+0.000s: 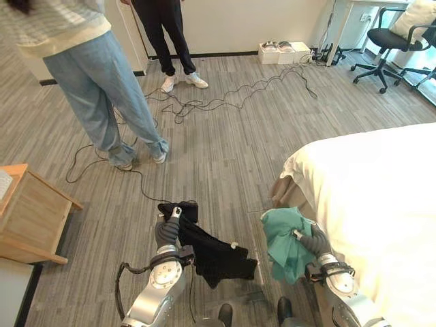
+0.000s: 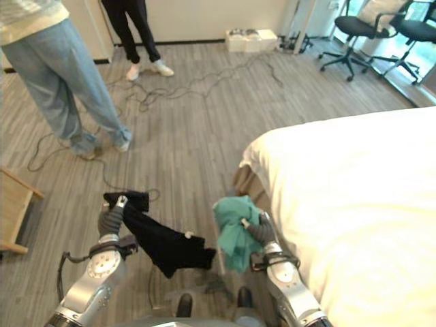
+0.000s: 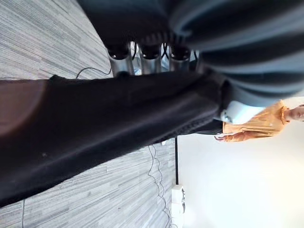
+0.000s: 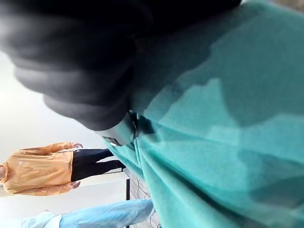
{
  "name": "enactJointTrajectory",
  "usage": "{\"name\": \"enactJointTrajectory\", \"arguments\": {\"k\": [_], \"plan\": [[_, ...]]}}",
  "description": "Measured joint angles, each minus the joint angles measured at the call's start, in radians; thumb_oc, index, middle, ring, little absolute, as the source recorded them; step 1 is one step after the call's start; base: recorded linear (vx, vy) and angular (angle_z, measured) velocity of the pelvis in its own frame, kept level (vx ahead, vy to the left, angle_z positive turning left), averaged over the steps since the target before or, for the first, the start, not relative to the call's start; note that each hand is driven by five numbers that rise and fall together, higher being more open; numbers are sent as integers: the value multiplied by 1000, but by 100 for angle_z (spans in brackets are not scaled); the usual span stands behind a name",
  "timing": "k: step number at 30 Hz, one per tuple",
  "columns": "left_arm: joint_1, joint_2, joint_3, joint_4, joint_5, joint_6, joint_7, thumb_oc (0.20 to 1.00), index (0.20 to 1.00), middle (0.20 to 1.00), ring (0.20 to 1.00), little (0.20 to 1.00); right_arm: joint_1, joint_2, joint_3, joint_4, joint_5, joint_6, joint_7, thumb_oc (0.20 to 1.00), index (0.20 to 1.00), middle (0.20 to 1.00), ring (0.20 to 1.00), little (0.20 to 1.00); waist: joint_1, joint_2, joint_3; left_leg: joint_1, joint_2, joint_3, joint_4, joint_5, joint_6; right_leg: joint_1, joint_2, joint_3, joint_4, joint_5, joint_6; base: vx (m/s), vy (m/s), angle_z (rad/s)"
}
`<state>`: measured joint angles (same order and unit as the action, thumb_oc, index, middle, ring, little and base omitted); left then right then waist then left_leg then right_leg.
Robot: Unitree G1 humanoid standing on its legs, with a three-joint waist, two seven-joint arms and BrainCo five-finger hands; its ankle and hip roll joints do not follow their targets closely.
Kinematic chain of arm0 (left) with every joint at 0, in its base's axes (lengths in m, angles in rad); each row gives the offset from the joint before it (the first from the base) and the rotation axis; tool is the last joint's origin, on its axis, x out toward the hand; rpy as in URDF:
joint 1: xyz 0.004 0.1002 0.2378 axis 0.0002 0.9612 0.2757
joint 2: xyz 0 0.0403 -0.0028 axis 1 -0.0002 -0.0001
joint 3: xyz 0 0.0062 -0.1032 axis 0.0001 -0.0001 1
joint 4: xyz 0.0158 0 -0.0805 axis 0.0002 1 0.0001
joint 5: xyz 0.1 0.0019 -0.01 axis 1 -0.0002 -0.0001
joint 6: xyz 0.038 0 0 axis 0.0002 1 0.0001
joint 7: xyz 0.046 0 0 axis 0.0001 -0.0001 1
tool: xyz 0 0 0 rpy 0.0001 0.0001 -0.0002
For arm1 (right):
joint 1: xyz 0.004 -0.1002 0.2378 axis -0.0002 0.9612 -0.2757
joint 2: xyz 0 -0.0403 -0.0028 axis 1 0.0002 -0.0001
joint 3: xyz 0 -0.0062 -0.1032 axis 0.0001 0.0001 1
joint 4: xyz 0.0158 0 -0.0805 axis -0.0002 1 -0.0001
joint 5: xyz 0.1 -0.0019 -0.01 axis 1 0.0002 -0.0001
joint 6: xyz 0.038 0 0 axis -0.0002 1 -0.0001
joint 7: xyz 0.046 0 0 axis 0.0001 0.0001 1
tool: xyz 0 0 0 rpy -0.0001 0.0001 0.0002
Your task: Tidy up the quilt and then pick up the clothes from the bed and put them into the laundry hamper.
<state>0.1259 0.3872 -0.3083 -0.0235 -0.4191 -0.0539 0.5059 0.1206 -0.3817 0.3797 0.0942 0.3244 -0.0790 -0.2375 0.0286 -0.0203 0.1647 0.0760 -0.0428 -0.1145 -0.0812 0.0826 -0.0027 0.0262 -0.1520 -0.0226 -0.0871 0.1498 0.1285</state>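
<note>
My left hand [image 1: 168, 230] is low over the floor with its fingers [image 3: 142, 56] curled into a black garment [image 1: 219, 256], which hangs from it and trails toward the middle. My right hand [image 1: 308, 240] is shut on a bunched teal garment [image 1: 282, 242] beside the corner of the bed [image 1: 381, 197]. The teal cloth [image 4: 213, 142] hangs from that hand's fingertips, leaving the hand in plain view. A smooth white quilt [image 2: 354, 191] covers the bed at right.
Two people stand on the grey plank floor ahead: one in light jeans [image 1: 102, 88], one in black trousers [image 1: 167, 34]. Thin cables [image 1: 218, 99] snake across the floor. A wooden side table [image 1: 30, 211] stands left, office chairs [image 1: 392, 41] far right, a white box [image 1: 283, 52] by the wall.
</note>
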Motion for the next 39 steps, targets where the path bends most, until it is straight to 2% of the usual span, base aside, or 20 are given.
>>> {"name": "enactJointTrajectory", "arguments": {"k": [3, 6, 7, 8, 10, 13, 19, 27, 31, 34, 35, 36, 37, 38, 39], "plan": [[9, -2, 1, 0, 0, 0, -2, 200, 200, 200, 200, 200, 2, -12, -5, 0, 0, 0, 1, 200, 200, 200, 200, 200, 0, 9, 1, -2, 17, -1, -5, -7, -18, -2, 16, 0, 0, -8, -8, 0, 0, 0], [37, -3, 1, 0, 0, 0, -3, 200, 200, 200, 200, 200, 11, -13, -19, 0, 0, 1, 1, 200, 200, 200, 200, 200, 0, 11, 1, -4, 32, -1, -6, -10, -15, -5, 31, 0, 0, -8, -8, 9, 8, -3], [56, -32, 1, 0, 0, 0, -4, 200, 200, 200, 200, 200, 31, -14, -20, 0, -1, 1, 0, 200, 200, 200, 200, 200, -1, 24, -8, -5, 47, -2, -6, -12, -21, -5, 46, -3, 0, -16, -20, 0, 0, 0], [29, -38, -13, 50, 1, -14, -121, 200, 200, 200, 200, 200, 29, 9, -4, 22, 36, -4, -92, 200, 200, 200, 200, 200, 21, 29, -7, -9, 47, -7, 0, -10, -21, -6, 41, -32, 5, -18, -22, 26, 5, 8], [-48, -42, -71, 153, 0, -13, -255, 200, 200, 200, 200, 200, -4, 64, -13, 124, 84, 11, -203, 200, 200, 200, 200, 200, 46, 32, -7, -24, 45, -15, 0, -4, -26, -18, 39, -51, 5, -18, -23, 24, 6, 19], [-61, -75, -126, 205, 0, -10, -317, 200, 200, 200, 200, 200, -38, 90, 26, 163, 114, 25, -240, 200, 200, 200, 200, 200, 70, 46, 4, -53, 43, -17, 1, 6, -27, -45, 37, -54, 5, -12, -22, 4, 0, 5], [-66, -82, -136, 217, 0, -11, -327, 200, 200, 200, 200, 200, -65, 87, 20, 163, 116, 31, -244, 200, 200, 200, 200, 200, 81, 68, 33, -55, 44, -27, 1, 5, -29, -41, 38, -66, 5, -11, -22, 13, -9, 6], [-67, -83, -116, 217, -1, -11, -306, 200, 200, 200, 200, 200, -70, 87, 18, 162, 116, 41, -239, 200, 200, 200, 200, 200, 86, 55, 79, -52, 47, -26, 1, 4, -30, -40, 41, -66, 5, -12, -23, 49, 48, -1], [-66, -82, -111, 217, -3, -11, -265, 200, 200, 200, 200, 200, -88, 87, 19, 163, 113, 44, -215, 200, 200, 200, 200, 200, 86, 38, 105, -35, 43, -1, 1, -4, -27, -43, 41, -38, 18, -9, -28, 42, 172, -20], [-67, -82, -86, 217, -27, -11, -255, 200, 200, 200, 200, 200, -115, 84, 20, 166, 111, 44, -193, 200, 200, 200, 200, 200, 84, 25, 125, -44, 37, 25, 62, -47, -4, -64, 28, -8, 75, -29, -45, 53, 181, -27], [-74, -81, -70, 216, -43, -11, -254, 200, 200, 200, 200, 200, -121, 84, 13, 166, 109, 44, -191, 200, 200, 200, 200, 200, 83, 17, 131, -65, 22, 31, 111, -75, 10, -80, 16, 3, 107, -57, -45, 58, 162, -14], [-83, -80, -69, 216, -45, -10, -254, 200, 200, 200, 200, 200, -120, 83, 7, 167, 109, 45, -189, 200, 200, 200, 200, 200, 84, 12, 134, -78, 9, 43, 139, -86, 23, -81, 6, 0, 104, -67, -39, 114, 256, -14], [-90, -84, -69, 212, -48, -10, -254, 200, 200, 200, 200, 200, -123, 79, 0, 170, 110, 49, -179, 200, 200, 200, 200, 200, 93, 12, 133, -96, -2, 56, 167, -102, 51, -90, -17, -38, 108, -112, -7, 97, 195, -18], [-89, -95, -70, 208, -47, -10, -254, 200, 200, 200, 200, 200, -123, 73, 0, 170, 110, 51, -173, 200, 200, 200, 200, 200, 106, 22, 139, -117, -4, 52, 198, -125, 83, -147, -29, -61, 254, -151, 4, 150, 201, -25], [-95, -102, -71, 206, -47, -6, -255, 200, 200, 200, 200, 200, -131, 66, -6, 165, 112, 56, -172, 200, 200, 200, 200, 200, 111, 27, 153, -125, 4, 71, 232, -137, 72, -255, -56, -60, 594, -220, -36, 148, 108, -13]]}}
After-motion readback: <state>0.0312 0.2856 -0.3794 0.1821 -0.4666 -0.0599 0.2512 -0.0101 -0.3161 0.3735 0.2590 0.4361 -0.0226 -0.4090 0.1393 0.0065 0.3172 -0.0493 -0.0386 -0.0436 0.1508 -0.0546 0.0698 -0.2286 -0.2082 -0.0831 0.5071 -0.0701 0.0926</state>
